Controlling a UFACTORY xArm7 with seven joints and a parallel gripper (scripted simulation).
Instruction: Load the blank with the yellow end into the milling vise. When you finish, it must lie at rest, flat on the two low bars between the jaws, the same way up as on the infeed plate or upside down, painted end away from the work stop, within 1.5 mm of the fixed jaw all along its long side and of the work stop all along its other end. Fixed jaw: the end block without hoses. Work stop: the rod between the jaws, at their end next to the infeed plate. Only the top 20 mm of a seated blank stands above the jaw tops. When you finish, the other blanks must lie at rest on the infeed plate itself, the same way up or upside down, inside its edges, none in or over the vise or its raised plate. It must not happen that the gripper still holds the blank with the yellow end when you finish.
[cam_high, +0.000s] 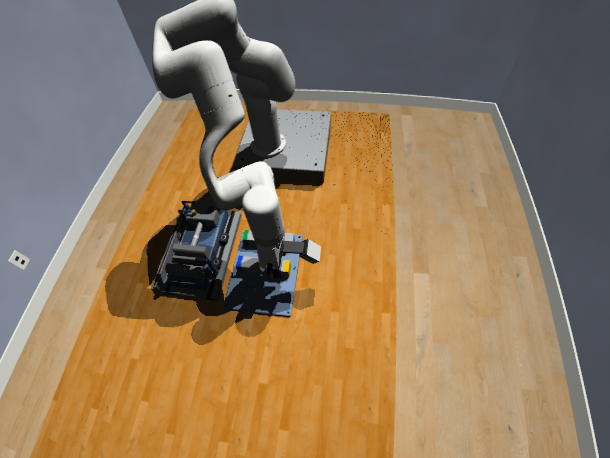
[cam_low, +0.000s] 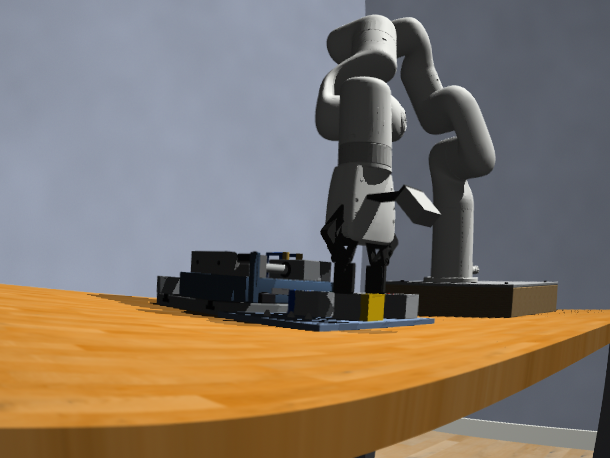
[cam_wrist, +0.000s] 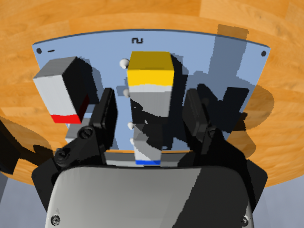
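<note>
The yellow-ended blank (cam_high: 286, 267) (cam_low: 372, 307) (cam_wrist: 151, 75) lies on the blue infeed plate (cam_low: 345, 327) (cam_wrist: 205, 45), its yellow end facing away from the vise. My gripper (cam_low: 360, 290) (cam_wrist: 150, 100) is open and points down over its grey body. In the wrist view one finger stands on each side, with a gap at both; in the exterior view the fingertips are about level with the blank's top. In the vise, the fixed jaw (cam_high: 191, 252) (cam_low: 214, 262) and the hosed jaw (cam_high: 205, 218) stand apart, with a light rod (cam_high: 197, 233) (cam_low: 276, 267) between them.
A red-ended blank (cam_wrist: 60, 90) lies beside the left finger in the wrist view. A blue-ended blank (cam_high: 240, 262) (cam_low: 312, 305) (cam_wrist: 147, 154) lies nearer the vise, in line with the yellow-ended one. A green-ended blank (cam_high: 245, 235) lies near the plate's robot-side edge.
</note>
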